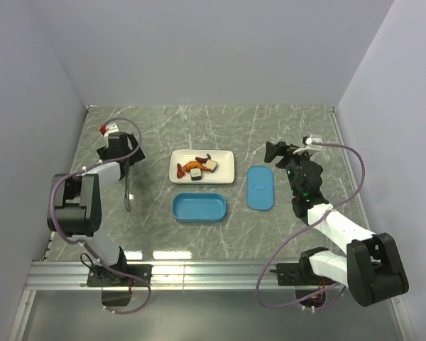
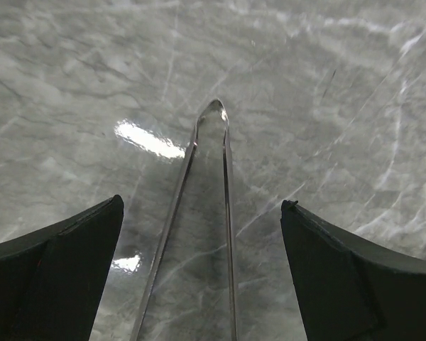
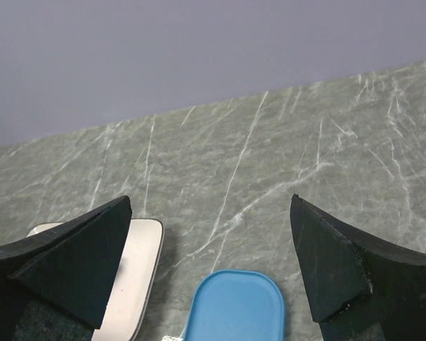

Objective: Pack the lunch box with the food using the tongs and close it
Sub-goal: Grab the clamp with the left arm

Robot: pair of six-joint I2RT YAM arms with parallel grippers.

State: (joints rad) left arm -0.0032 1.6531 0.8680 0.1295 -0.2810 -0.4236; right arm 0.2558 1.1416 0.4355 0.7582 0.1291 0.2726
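Observation:
The blue lunch box sits open and empty on the marble table, and its flat lid lies to its right. Several pieces of food lie on the white plate behind the box. The thin metal tongs lie flat on the table at the left. My left gripper hangs open right over them. In the left wrist view the tongs run between the spread fingers of the left gripper without touching them. My right gripper is open and empty, above and behind the lid.
In the right wrist view a corner of the white plate shows at the lower left of the right gripper. Grey walls close the table at the back and sides. A metal rail runs along the near edge.

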